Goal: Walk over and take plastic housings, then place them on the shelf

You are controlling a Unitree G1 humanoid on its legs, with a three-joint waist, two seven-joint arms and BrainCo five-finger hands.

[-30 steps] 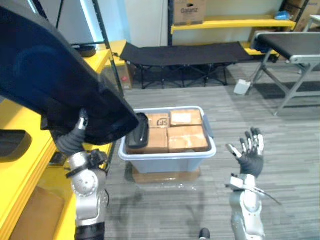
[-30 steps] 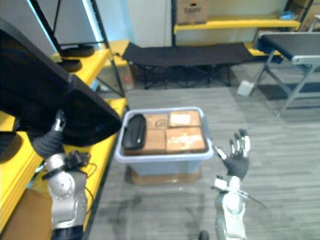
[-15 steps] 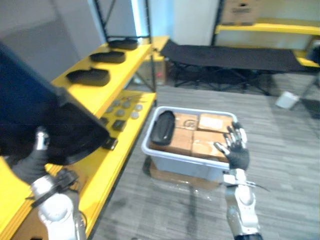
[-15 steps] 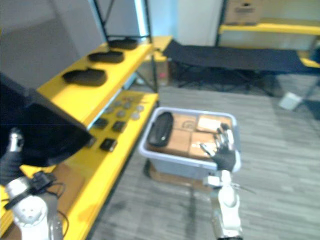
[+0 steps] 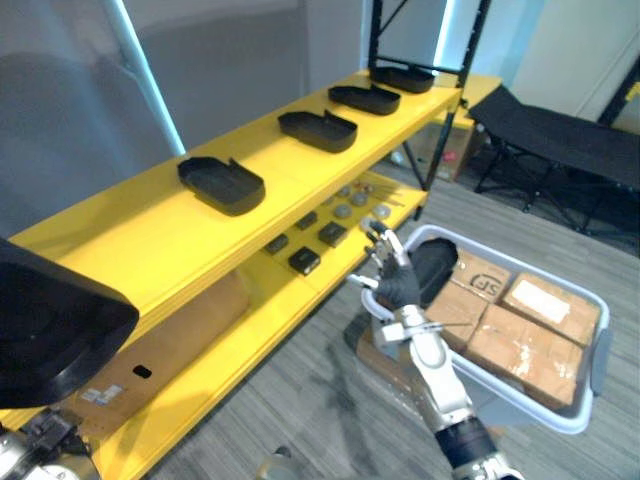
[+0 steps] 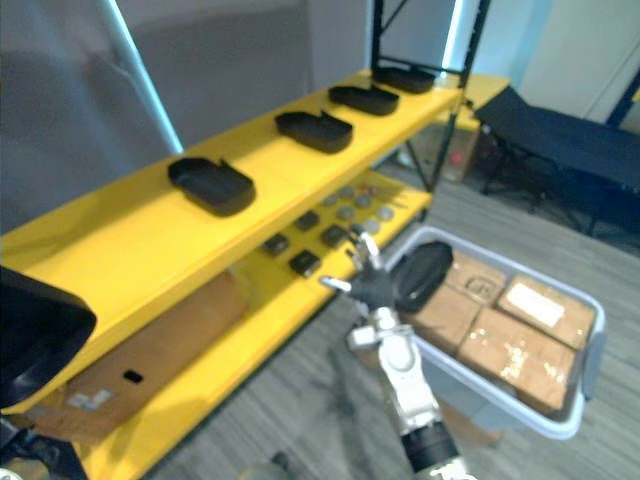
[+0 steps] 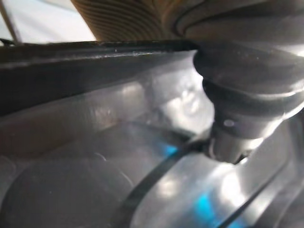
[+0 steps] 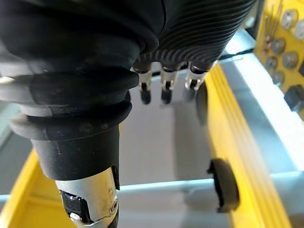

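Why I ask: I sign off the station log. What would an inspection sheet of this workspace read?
Surface: yellow shelf, top level partly bare.
Job's things: four black housings in a row on top, nearest; large housing at near left; spare housing on the boxes in the grey bin.
Clutter: small parts on the lower level; cardboard sheet beside them.
Hands: right hand open, raised before the bin; left hand against a dark glossy surface, grip hidden.
Cables: nothing seen.
Surroundings: folding cot, plank floor.
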